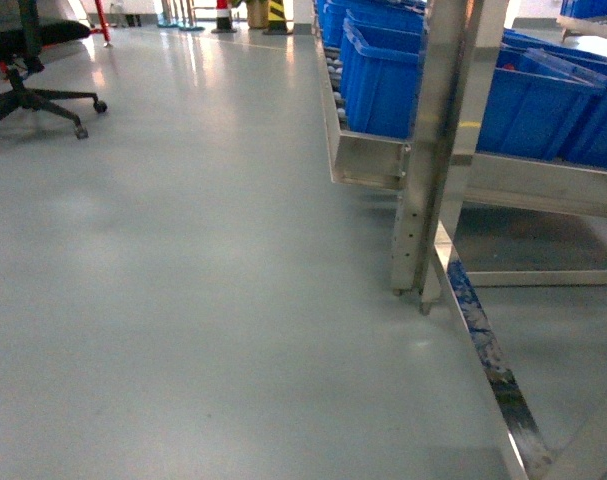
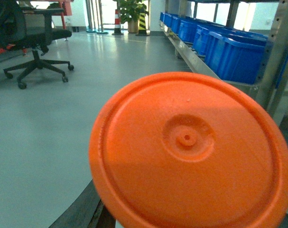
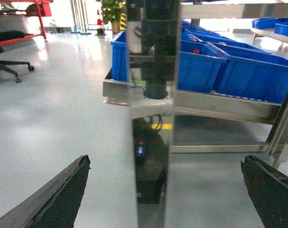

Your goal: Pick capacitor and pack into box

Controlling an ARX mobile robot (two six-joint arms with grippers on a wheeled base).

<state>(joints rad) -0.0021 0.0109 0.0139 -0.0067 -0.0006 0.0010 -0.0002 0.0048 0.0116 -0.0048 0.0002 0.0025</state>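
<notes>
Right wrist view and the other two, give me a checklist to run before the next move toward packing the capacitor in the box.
1. Right gripper open, nothing in it: ok.
2. Way ahead of it free: not ok, a metal post stands straight in front.
3. Box in sight: not ok, only blue bins show.
4. Capacitor located: cannot tell; an orange disc fills the left wrist view.
5. Floor left of the rack free: ok, the office chair is far off.

Glossy grey floor (image 1: 183,300); shiny metal rack (image 1: 433,150); blue plastic bins (image 1: 383,80); matt orange plastic disc (image 2: 191,152).
</notes>
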